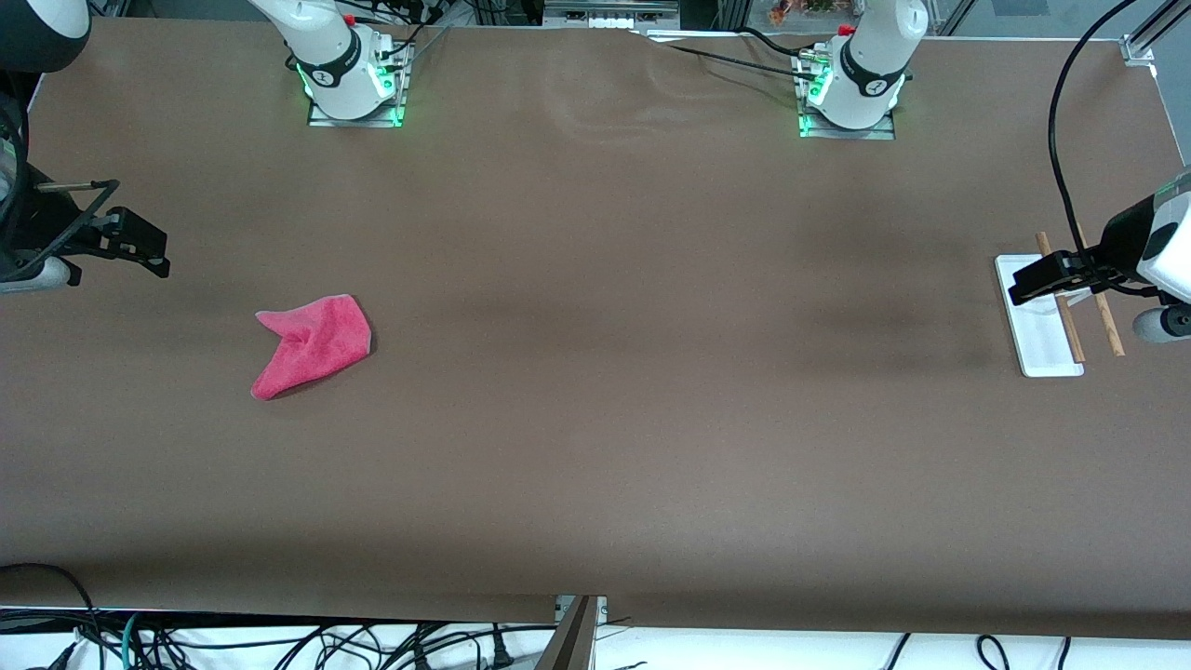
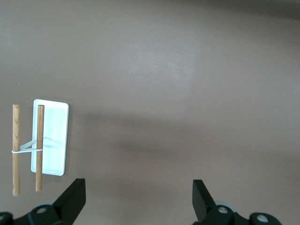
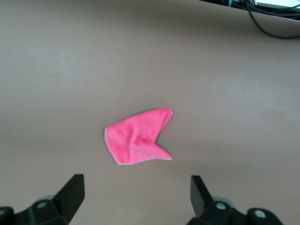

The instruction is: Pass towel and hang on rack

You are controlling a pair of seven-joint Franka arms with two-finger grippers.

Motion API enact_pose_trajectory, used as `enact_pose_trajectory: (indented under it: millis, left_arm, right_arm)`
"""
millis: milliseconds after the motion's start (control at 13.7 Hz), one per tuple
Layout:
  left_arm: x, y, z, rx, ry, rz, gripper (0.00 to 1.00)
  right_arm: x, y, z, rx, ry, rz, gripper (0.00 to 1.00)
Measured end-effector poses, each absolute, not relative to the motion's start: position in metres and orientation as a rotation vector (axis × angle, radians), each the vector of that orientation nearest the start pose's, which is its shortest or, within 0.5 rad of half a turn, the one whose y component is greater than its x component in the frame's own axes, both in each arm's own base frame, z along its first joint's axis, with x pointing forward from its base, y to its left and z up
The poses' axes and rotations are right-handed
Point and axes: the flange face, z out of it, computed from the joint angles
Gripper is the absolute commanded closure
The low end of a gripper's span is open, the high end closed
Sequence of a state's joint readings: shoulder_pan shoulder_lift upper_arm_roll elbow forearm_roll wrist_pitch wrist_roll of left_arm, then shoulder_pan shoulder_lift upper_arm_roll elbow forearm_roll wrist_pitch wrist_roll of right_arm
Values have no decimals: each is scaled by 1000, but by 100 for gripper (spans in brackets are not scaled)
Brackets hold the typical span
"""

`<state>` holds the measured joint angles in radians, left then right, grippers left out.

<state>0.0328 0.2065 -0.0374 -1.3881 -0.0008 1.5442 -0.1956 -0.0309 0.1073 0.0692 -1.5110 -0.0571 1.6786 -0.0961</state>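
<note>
You have the towel (image 1: 314, 345) lying crumpled on the brown desk (image 1: 595, 372), toward the right arm's end. It is pink-red and folded over itself into a rough wedge, with 1 pointed corner nearer the front camera and another corner sticking out toward the desk's edge at that end. Nothing touches it.

Your right pincer (image 1: 140, 247) hangs in the air at the right arm's end of the desk, near the towel but not over it. In the right wrist view its 2 black fingers (image 3: 70, 194) stand spread wide apart with nothing between them, and the towel (image 3: 138, 138) lies flat on the desk ahead of them.

You find the rack (image 1: 1056, 312) at the left arm's end of the desk. It has a flat white base and 2 thin wooden rods that run side by side above it, joined by a thin metal crosspiece. No cloth hangs on it.

Your left pincer (image 1: 1047, 279) hovers over the rack, and in the front view it covers part of the base. In the left wrist view its 2 fingers (image 2: 72, 199) are also spread wide and hold nothing; the rack (image 2: 49, 140) shows off to one side of them.

The towel and the rack are well apart, at the 2 ends of the desk.
</note>
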Motion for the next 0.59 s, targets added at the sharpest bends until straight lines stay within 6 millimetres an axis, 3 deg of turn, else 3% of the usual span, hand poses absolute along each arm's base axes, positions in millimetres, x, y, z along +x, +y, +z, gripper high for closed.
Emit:
enact_pose_trajectory:
  millis: [585]
  left_arm:
    - [614, 0, 587, -3130, -301, 80, 0]
  right_arm:
    - [599, 11, 597, -3184, -210, -82, 0]
